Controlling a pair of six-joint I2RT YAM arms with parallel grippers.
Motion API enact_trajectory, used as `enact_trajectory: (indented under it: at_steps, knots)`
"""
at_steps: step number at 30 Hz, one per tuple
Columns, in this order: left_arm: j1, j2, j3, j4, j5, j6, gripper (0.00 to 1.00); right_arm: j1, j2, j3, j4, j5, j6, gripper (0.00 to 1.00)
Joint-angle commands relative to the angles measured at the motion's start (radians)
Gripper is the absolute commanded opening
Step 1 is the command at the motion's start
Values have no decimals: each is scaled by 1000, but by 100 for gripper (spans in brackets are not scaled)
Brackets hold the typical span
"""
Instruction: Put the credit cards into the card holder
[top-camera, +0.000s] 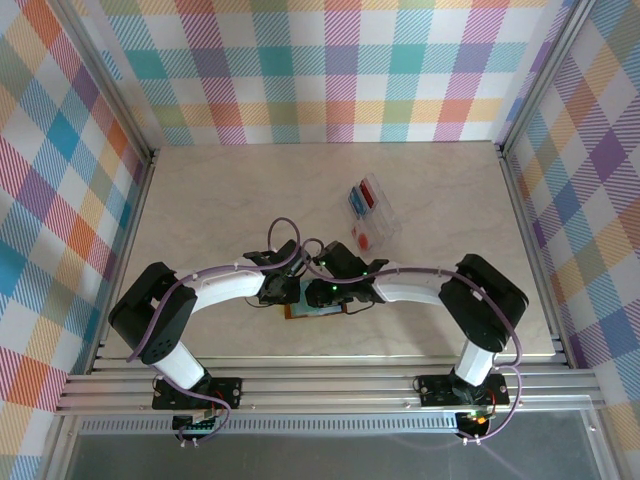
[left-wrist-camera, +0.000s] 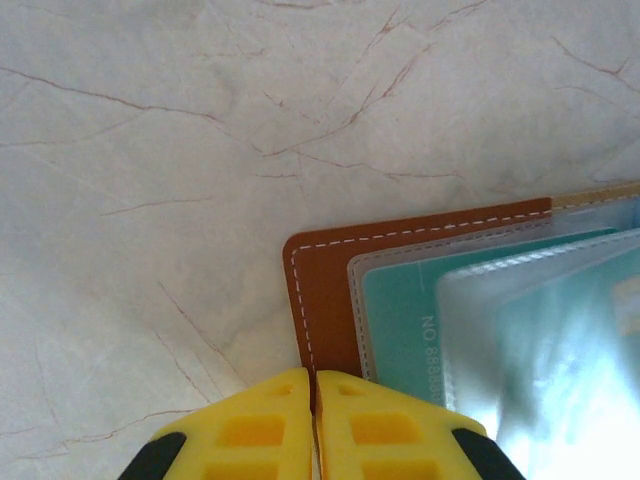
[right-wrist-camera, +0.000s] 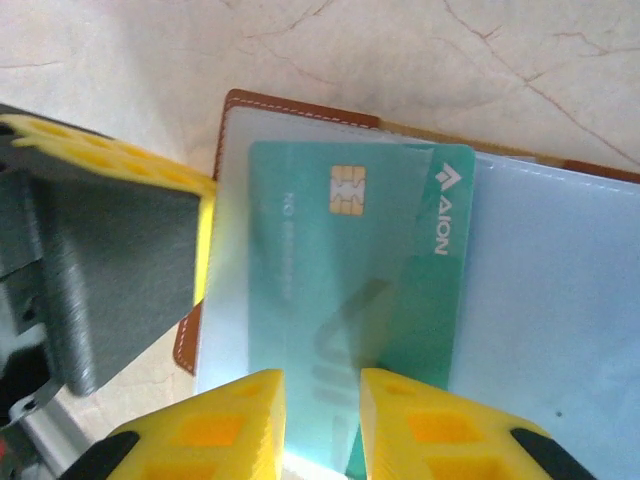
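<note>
while the card holder (left-wrist-camera: 322, 290) lies open, a teal card (right-wrist-camera: 300, 250) sits part-way in its pocket

left gripper (left-wrist-camera: 313, 378) clamps the holder's left edge, near mid-table. right gripper (right-wrist-camera: 322, 385) hovers over the card, jaws parted. just right of centre, further back, more cards (top-camera: 366, 200) lie in a clear tray (top-camera: 388, 222).

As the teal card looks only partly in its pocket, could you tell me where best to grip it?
On the teal card, probably the bare logo strip, pinched across its thin faces from the side away from the left gripper; clear pocket film covers the rest.
</note>
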Motion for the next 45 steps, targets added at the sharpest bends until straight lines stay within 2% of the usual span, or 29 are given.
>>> enact_trajectory:
  at_steps: [1,8,16,25,29,37,40,45]
  knots:
    - [-18,110,-69,31,113,-9,9,-10,-47,-20,32,-30,-19,26]
    - [-19,108,-69,34,113,-8,9,-29,-33,-6,-31,17,-25,25]
    - [-18,105,-70,32,114,-8,9,-28,52,26,-9,-40,-25,22]
    - [-19,112,-67,37,121,-10,9,-14,62,26,47,-96,-21,4]
    - [-19,114,-69,41,127,-13,9,-4,79,38,54,-105,-16,0]
    - [-19,122,-65,48,141,-14,9,25,124,63,97,-140,-7,0]
    - [-18,120,-67,48,140,-14,9,29,119,71,90,-151,-25,7]
    - [-16,112,-71,44,133,-16,9,15,59,79,-55,-9,-54,15]
